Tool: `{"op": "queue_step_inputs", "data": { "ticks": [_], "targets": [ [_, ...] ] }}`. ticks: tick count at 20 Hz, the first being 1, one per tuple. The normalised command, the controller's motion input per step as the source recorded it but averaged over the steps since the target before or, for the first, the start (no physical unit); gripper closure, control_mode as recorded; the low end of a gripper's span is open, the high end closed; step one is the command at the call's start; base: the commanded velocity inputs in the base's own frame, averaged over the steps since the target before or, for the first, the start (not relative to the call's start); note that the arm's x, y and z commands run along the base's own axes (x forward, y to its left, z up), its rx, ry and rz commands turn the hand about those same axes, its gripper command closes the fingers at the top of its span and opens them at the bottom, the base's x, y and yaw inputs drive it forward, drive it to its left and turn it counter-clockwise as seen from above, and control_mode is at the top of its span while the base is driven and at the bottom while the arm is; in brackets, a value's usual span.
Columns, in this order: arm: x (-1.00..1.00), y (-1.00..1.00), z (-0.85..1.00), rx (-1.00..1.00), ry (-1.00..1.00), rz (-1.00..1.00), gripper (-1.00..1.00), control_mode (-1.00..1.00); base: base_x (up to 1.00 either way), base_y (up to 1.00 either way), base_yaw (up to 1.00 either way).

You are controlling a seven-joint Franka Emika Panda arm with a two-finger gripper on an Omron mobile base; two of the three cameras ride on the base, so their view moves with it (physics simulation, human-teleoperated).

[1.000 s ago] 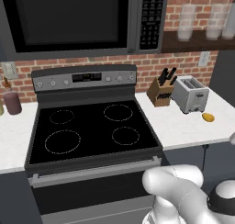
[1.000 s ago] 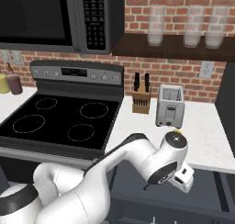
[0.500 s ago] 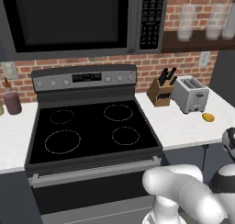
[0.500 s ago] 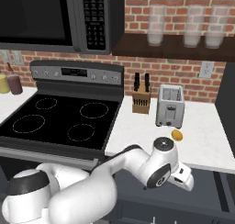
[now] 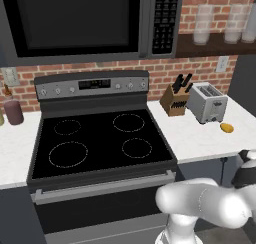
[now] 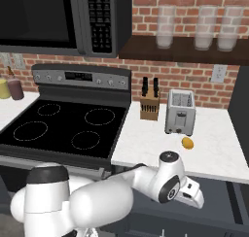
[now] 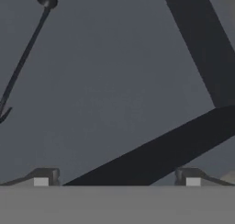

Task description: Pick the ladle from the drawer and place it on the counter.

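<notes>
The ladle (image 7: 25, 58) is a thin dark utensil lying on the grey floor of the open drawer (image 7: 119, 81), its small round bowl at the upper left of the hand view. My gripper (image 7: 117, 179) hangs open above the drawer with nothing between its fingertips (image 7: 43, 177), and the ladle lies well off to their left. From the right base view my hand (image 6: 190, 194) reaches down in front of the cabinet, just below the edge of the white counter (image 6: 146, 143). The same counter (image 5: 195, 138) runs right of the stove.
A black stovetop (image 6: 63, 129) takes the left half. On the counter stand a knife block (image 6: 149, 107) and a toaster (image 6: 180, 112), with a small yellow fruit (image 6: 187, 143) near the front edge. Dark drawer walls (image 7: 197, 39) cross the hand view. Bottles (image 5: 12, 110) stand far left.
The arm has shifted slightly left and sunk lower in front of the cabinet; the hand has dropped a little toward the drawer. The jaws stay wide.
</notes>
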Motion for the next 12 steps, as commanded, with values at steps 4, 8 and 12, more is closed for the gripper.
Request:
{"op": "queue_step_inputs", "data": {
  "ticks": [4, 8, 12],
  "targets": [
    [0.00, -0.29, -0.20, 0.14, 0.19, 0.01, -1.00, -1.00, 0.00, 0.00, 0.00],
    [0.00, -0.24, -0.17, 0.10, 0.18, 0.01, -1.00, -1.00, 0.00, 0.00, 0.00],
    [0.00, -0.20, -0.24, 0.06, 0.11, 0.00, -1.00, -1.00, 0.00, 0.00, 0.00]
  ]
}}
